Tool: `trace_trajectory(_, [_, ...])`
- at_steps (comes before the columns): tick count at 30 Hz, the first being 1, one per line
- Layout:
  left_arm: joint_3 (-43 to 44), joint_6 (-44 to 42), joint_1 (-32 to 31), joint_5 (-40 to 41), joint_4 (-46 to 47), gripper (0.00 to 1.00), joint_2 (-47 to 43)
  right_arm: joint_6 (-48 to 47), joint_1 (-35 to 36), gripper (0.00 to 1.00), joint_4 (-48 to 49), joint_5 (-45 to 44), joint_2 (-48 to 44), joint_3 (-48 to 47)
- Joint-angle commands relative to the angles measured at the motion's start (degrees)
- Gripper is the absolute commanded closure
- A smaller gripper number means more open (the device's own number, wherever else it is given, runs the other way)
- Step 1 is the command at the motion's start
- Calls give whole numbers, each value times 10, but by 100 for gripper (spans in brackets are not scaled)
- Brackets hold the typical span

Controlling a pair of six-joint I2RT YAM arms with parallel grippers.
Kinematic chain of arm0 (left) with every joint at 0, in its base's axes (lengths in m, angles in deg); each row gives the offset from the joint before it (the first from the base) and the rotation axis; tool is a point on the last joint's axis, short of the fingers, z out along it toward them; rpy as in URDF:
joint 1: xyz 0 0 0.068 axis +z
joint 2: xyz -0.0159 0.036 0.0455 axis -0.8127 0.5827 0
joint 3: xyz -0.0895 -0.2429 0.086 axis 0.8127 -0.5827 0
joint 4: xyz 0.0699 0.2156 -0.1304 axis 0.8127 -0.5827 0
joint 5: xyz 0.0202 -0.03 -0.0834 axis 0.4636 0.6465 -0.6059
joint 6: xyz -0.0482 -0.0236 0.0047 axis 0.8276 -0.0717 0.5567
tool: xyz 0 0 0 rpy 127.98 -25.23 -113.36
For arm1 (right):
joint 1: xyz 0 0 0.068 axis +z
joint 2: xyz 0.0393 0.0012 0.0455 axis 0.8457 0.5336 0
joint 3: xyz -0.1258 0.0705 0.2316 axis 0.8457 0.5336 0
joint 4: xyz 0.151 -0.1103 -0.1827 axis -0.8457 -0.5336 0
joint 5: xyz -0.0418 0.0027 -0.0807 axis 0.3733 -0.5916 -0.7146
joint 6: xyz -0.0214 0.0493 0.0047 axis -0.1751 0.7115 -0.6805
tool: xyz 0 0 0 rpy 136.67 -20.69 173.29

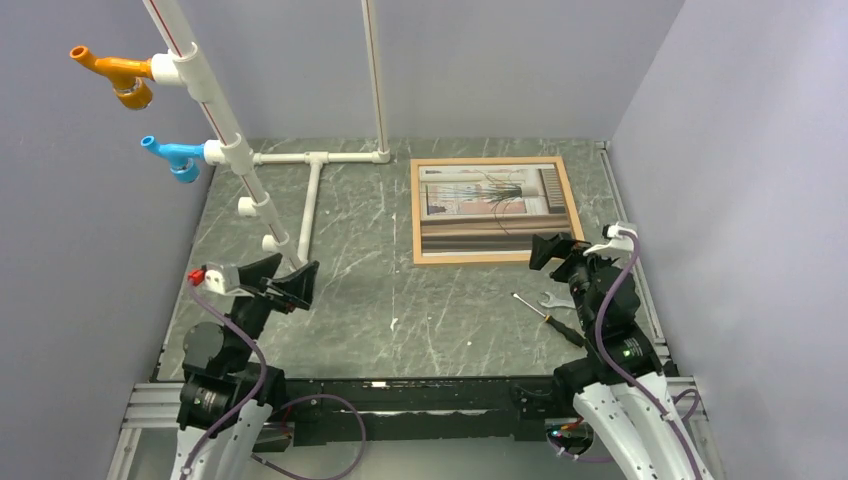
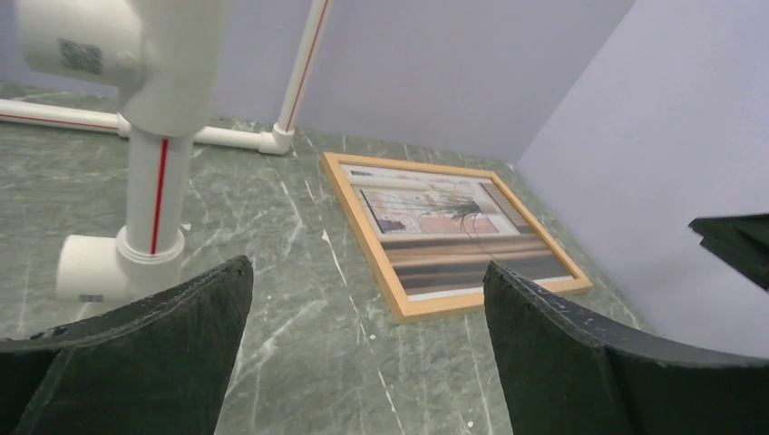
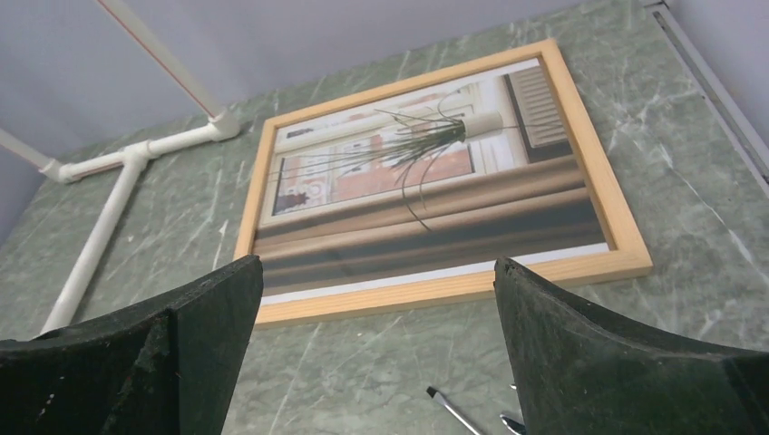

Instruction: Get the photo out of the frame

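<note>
- Table: dark green surface with white marbling. I see pale lilac walls on three sides.
- The frame: thin light-wood moulding, lying flat and face up on the far right part of the table, with its long sides running left to right. It lies apart from the white pipework to its left.
- The photo: seated inside the frame, picture side up, not yet taken out. It shows a spiky potted plant by a window, with brown bands across the lower part. From my right wrist view a narrow white strip runs along its near edge against the moulding.
- Left end effector: fingers spread wide with nothing between them. It is held above the near left of the table, just beside the slanted pipe and well apart from the frame.
- Right end effector: fingers spread wide and empty. It hovers over the frame's near right corner, and its wrist camera shows the frame between the two pads.
- Screwdriver: black handle and thin shaft, lying on the table on the near side of the frame, beside the right arm.
- Wrench: small and silver, just beside the screwdriver's shaft.
- Pipe structure: white. A T-shaped run lies on the far left of the table, one upright stands at the back, and one pipe slants.
- Orange fitting and blue fitting: both mounted on the slanted pipe, orange above blue.
</note>
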Motion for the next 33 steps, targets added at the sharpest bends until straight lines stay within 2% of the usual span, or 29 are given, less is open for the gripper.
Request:
trace_trajectory(1, [76,17,-1,45,-69,1,-73,17,3,0,-32,-37,35,-39])
trace_trajectory(5, [136,26,-1,51,-150,1,-24,31,3,0,-56,-51,96,-62])
trace_trajectory(11, [194,30,-1,24,-238,1,36,36,2,0,-54,-15,195,-75])
trace_trajectory(17, [212,43,-1,20,-307,1,42,30,3,0,-30,46,286,-88])
trace_trajectory(20, [213,30,-1,-9,-321,1,33,24,13,2,-11,82,346,-97])
trace_trajectory(28, [188,76,-1,-75,-362,1,53,-2,165,8,-48,-21,566,-199])
trace_trajectory(33, [180,82,-1,-116,-384,1,80,-34,229,11,-27,-51,645,-251])
